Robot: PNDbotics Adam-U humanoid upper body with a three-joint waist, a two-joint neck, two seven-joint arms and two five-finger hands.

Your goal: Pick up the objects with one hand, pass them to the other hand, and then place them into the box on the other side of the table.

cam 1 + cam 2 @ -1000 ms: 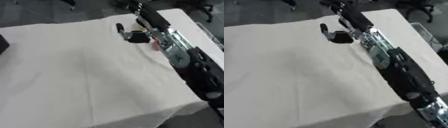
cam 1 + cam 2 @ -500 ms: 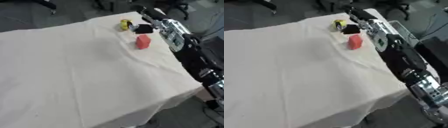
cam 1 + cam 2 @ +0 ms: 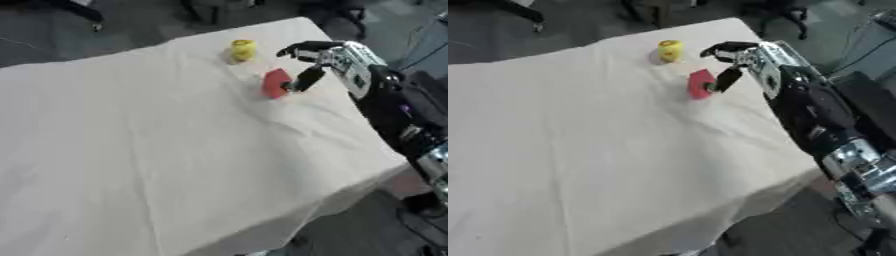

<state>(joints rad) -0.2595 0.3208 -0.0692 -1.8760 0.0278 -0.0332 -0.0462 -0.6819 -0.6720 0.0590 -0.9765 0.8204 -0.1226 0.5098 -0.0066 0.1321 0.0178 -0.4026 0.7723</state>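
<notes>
A red block [image 3: 276,83] stands on the white cloth near the table's far right corner. A small yellow object [image 3: 242,50] sits just beyond it, closer to the far edge. My right hand [image 3: 325,54] hovers just right of the red block, open, its fingers arched toward the yellow object and its thumb [image 3: 307,78] hanging down close beside the block. Whether the thumb touches the block cannot be told. Nothing is held. My left hand shows in neither view, and no box is in view.
The white cloth covers the whole table [image 3: 157,150], with creases across the middle. The right edge [image 3: 385,150] runs under my right forearm [image 3: 394,105]. Dark floor and chair legs lie beyond the far edge.
The camera has swung, so the whole picture shifted. My right hand, which covered the objects a second ago, has drawn off to the right, and both the red block and the yellow object stand uncovered.
</notes>
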